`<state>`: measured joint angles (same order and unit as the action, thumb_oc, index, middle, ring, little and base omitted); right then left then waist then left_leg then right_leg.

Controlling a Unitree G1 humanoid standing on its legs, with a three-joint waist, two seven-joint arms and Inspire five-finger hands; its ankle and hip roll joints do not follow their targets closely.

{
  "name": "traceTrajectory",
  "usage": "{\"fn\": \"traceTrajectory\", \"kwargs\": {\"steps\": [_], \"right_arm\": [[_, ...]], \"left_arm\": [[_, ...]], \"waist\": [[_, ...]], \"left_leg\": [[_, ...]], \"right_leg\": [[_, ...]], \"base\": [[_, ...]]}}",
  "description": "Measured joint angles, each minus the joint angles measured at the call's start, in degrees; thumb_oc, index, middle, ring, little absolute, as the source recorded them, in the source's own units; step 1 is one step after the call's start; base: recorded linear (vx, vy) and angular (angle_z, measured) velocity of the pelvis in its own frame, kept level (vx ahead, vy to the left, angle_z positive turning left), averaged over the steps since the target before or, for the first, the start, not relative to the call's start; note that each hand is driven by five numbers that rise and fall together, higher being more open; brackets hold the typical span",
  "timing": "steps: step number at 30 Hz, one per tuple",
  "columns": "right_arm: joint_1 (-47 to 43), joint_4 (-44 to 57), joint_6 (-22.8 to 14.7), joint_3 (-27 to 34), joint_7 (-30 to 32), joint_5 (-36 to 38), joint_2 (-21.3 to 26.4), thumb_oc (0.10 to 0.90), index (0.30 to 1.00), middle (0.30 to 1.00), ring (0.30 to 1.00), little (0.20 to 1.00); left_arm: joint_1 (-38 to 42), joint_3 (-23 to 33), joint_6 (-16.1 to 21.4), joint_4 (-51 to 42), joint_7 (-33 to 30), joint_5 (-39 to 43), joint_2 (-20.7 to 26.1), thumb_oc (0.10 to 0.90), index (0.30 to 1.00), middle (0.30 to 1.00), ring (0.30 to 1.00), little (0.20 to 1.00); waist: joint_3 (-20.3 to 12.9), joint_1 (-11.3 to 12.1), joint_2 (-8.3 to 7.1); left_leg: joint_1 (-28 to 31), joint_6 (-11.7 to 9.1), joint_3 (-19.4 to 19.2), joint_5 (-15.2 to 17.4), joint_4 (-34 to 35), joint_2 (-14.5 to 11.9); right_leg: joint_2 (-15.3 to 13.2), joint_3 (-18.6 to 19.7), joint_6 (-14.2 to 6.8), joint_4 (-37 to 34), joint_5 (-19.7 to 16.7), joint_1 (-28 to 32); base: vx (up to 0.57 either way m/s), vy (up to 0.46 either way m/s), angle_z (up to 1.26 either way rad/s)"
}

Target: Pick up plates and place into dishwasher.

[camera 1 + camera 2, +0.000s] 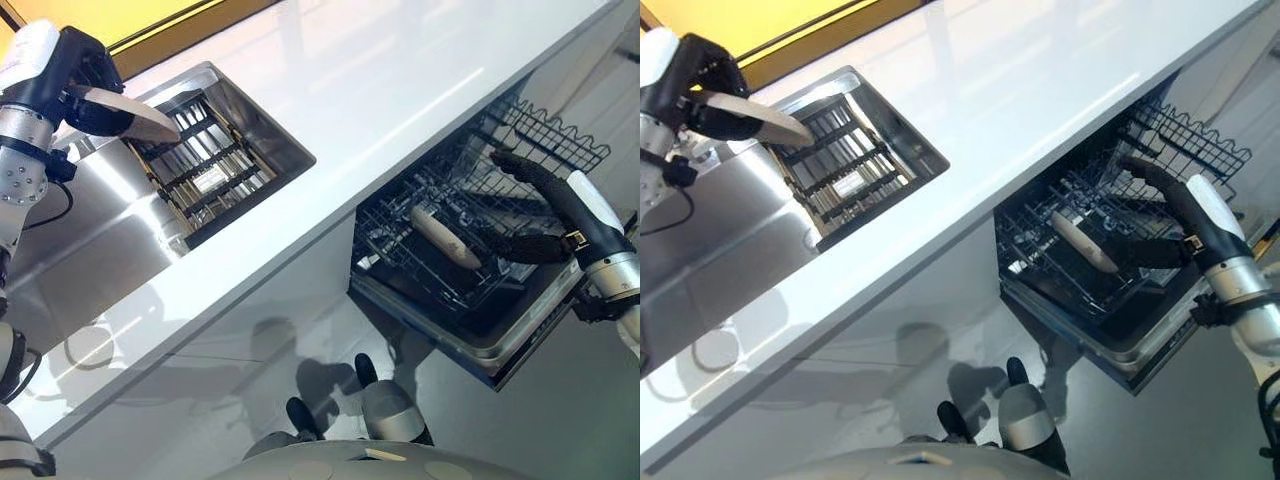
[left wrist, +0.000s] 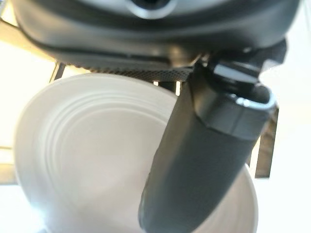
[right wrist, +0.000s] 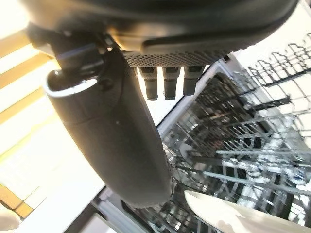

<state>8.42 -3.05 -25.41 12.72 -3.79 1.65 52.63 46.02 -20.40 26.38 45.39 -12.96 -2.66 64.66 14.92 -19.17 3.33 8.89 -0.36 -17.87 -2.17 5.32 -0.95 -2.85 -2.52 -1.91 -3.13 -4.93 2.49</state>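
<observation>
A transfer step was judged to be in hand: one plate [image 1: 135, 112] was held by the left hand [image 1: 85, 85] above the sink [image 1: 100, 215], over the drying rack [image 1: 205, 165] set in it. In the left wrist view the thumb [image 2: 204, 160] was seen laid across the plate's face, so the hand was taken as clamped on the plate's rim.

A second plate [image 1: 445, 237] was seen standing tilted in the dishwasher rack [image 1: 450, 230], which was pulled out below the desk [image 1: 380, 90]. The right hand [image 1: 540, 215] was held over that rack, just beside this plate. Its fingers [image 3: 165, 80] appeared fairly straight and its thumb [image 3: 121, 145] spread, and nothing was gripped; the hand was read as released. Whether it touched the plate could not be told.

The next move was judged to call for the held plate to be carried across the desk to the dishwasher rack, kept on edge, and lowered between free tines. Clearance from the seated plate would need to be kept.
</observation>
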Motion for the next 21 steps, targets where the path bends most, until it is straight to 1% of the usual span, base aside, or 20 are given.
{"fn": "traceTrajectory", "kwargs": {"steps": [1,3,5,7,9,12,15,18,21], "right_arm": [[0.0,0.0,0.0,0.0,0.0,0.1,0.0,0.800,0.900,0.900,0.900,0.900],[0.0,0.0,0.0,0.0,0.0,0.6,-0.3,0.800,0.900,0.900,0.900,0.900],[-0.1,0.0,-0.4,-0.1,0.0,2.0,-0.7,0.800,0.900,0.900,0.900,0.900],[-0.4,0.2,-0.6,-0.1,-0.3,3.7,-1.6,0.800,0.900,0.900,0.900,0.900],[-1.0,0.9,-0.6,-0.3,-1.3,7.6,-2.8,0.800,0.900,0.900,0.900,0.900],[-3.3,2.1,-0.6,-1.2,-3.2,11.4,-4.3,0.800,0.900,0.900,0.900,0.900],[-5.0,4.3,-0.5,-2.4,-5.3,14.3,-4.8,0.800,0.900,0.900,0.900,0.900],[-6.3,5.8,-0.3,-2.5,-7.1,16.8,-6.2,0.800,0.900,0.900,0.900,0.900],[-7.9,7.3,0.6,-2.6,-8.0,20.3,-7.7,0.800,0.900,0.900,0.900,0.900]], "left_arm": [[-0.5,0.2,1.4,-0.7,-1.3,0.0,0.0,0.100,0.300,0.300,0.300,0.200],[-0.9,0.2,2.7,-2.3,-2.2,0.5,0.0,0.100,0.300,0.300,0.300,0.200],[-1.0,0.2,5.3,-6.5,-3.2,1.7,-0.2,0.100,0.300,0.300,0.300,0.200],[-1.0,0.4,6.3,-9.6,-3.3,2.9,-0.8,0.100,0.300,0.300,0.300,0.200],[-1.1,1.0,6.5,-14.4,-3.3,5.5,-2.9,0.100,0.300,0.300,0.300,0.200],[-1.4,2.4,7.2,-19.2,-3.1,7.7,-5.7,0.100,0.300,0.300,0.300,0.200],[-1.5,2.5,7.7,-24.3,-2.6,8.8,-7.6,0.100,0.300,0.300,0.300,0.200],[-1.5,2.5,8.0,-27.2,-1.1,11.1,-8.3,0.100,0.300,0.300,0.300,0.200],[-1.5,2.5,7.6,-29.4,-0.1,15.9,-10.5,0.100,0.300,0.300,0.300,0.200]], "waist": [[-0.4,0.1,-0.01],[-1.0,0.4,0.01],[-1.8,1.1,-0.01],[-2.2,1.4,-0.01],[-2.6,1.8,0.08],[-3.3,1.9,0.08],[-4.3,1.8,0.22],[-5.2,1.8,0.28],[-6.0,1.8,0.62]], "left_leg": [[0.0,0.0,0.0,0.0,0.0,0.0],[0.0,0.0,0.2,0.0,0.0,0.0],[0.0,0.0,0.3,0.0,0.0,0.0],[0.2,0.1,0.4,0.0,0.1,0.0],[0.7,0.1,0.5,0.0,0.1,0.0],[0.7,0.1,0.6,0.0,0.1,-0.1],[0.7,0.1,0.5,0.0,0.1,-0.2],[0.7,0.1,0.3,0.0,0.1,-0.1],[0.8,0.0,0.2,0.1,0.1,-0.2]], "right_leg": [[0.0,0.0,0.0,0.0,0.0,0.0],[0.0,-0.1,0.0,0.0,0.0,0.1],[0.0,-0.1,0.0,0.0,0.0,0.1],[0.0,-0.1,0.0,0.0,0.0,0.4],[0.1,0.0,0.0,-0.2,0.0,0.9],[0.2,0.1,0.0,-0.2,0.0,1.0],[0.3,0.2,0.1,-0.5,-0.1,0.9],[0.5,0.4,0.3,-0.8,-0.3,1.0],[0.5,0.5,0.3,-0.9,-0.3,1.0]], "base": [[-0.04,0.067,0.01],[-0.02,0.044,0.02],[-0.03,0.049,0.02],[-0.03,0.052,0.01],[-0.02,0.047,0.01],[-0.01,0.027,-0.01],[-0.01,0.023,-0.02],[-0.02,0.032,-0.04],[-0.02,0.017,-0.01]]}}
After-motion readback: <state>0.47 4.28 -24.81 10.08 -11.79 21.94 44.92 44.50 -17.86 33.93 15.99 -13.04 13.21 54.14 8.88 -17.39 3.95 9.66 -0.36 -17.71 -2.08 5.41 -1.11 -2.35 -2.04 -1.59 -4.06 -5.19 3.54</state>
